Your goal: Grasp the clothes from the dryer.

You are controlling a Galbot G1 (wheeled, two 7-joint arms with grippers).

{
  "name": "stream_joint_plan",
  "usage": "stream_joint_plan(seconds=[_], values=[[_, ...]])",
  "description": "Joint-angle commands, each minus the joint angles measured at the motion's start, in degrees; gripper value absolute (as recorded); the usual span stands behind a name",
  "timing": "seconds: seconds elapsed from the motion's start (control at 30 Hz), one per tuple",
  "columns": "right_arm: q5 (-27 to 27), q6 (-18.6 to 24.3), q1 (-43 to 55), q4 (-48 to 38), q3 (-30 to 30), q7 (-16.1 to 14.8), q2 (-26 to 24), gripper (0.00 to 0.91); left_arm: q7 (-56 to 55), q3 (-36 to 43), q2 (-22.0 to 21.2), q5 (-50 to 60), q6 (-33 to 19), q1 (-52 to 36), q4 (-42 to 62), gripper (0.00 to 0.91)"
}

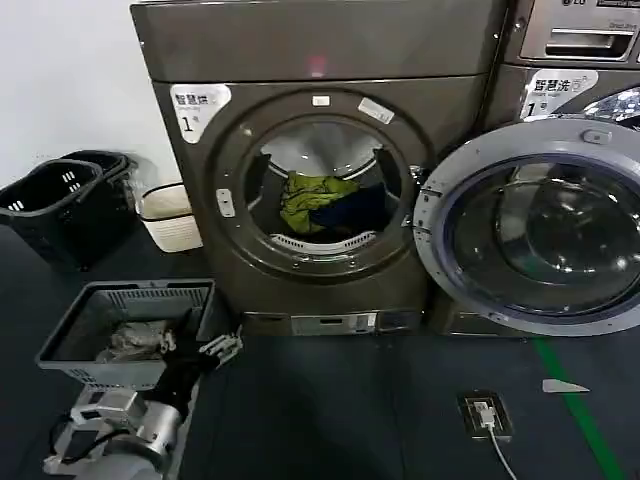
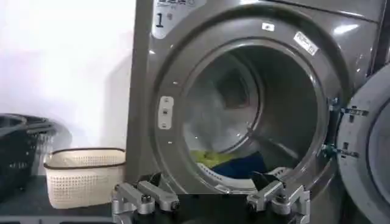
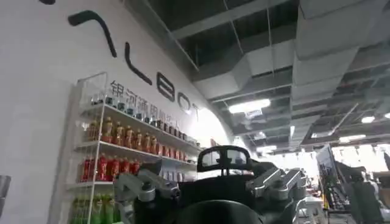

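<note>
the dryer [image 1: 330,290] is bronze-grey with a white "1" label [image 1: 197,106]. the clothes [image 1: 318,203] are lime yellow-green and dark navy. a grey basket [image 1: 70,340] holds whitish cloth [image 1: 135,342].

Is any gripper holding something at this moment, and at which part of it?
Nothing is held. The left gripper is open and empty, in front of the dryer; the clothes lie untouched in the drum. The right gripper is open too, pointing away.
</note>
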Motion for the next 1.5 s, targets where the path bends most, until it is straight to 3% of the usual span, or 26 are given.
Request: stream_joint_plan(seconds=[0.03,0.4,0.53,0.6,0.7,0.73,0.77,0.8,0.83,0.9,1.5], values=[[0.1,0.2,-0.1,0.0,0.0,0.0,0.0,0.907,0.1,0.0,0.1,0.1,0.1,0.3,-0.2,0.907],[0.1,0.7,0.1,0.3,-0.7,-0.3,0.5,0.907,0.2,0.1,0.4,0.1,0.1,0.5,-0.5,0.907],[2.6,5.3,-0.3,1.6,-1.0,-1.7,1.0,0.907,0.4,0.1,0.4,-0.1,0.3,0.5,-0.6,0.907],[1.3,5.6,-0.5,2.0,-1.0,-1.8,1.0,0.907,0.4,0.1,0.3,-0.1,0.3,0.5,-0.6,0.907],[-1.0,11.3,-1.0,-0.9,-1.5,-1.2,0.4,0.907,0.4,0.0,0.3,-0.3,0.4,0.6,-0.9,0.907],[-1.5,10.8,-1.0,-1.7,-1.2,-0.9,0.1,0.907,0.4,0.0,0.3,-0.4,0.4,0.5,-1.0,0.907],[-1.1,7.6,-0.2,-2.0,0.2,-3.9,0.0,0.907,0.5,0.0,0.3,-0.4,0.4,0.4,-1.0,0.907],[0.3,7.8,0.0,-2.0,0.7,-5.2,0.2,0.907,0.5,0.0,0.2,-0.5,0.5,0.3,-1.0,0.907],[0.6,10.9,0.0,-2.0,0.4,-6.6,0.8,0.907,0.6,0.0,0.2,-0.4,0.6,0.2,-1.1,0.907],[-0.8,11.4,0.0,-1.3,-0.4,-7.5,1.5,0.907,0.7,0.1,0.1,-0.5,0.6,0.3,-1.3,0.907],[-1.5,12.4,-0.4,-1.0,0.3,-5.2,1.4,0.907,1.4,0.1,0.5,-0.4,0.5,0.4,-1.9,0.907]])
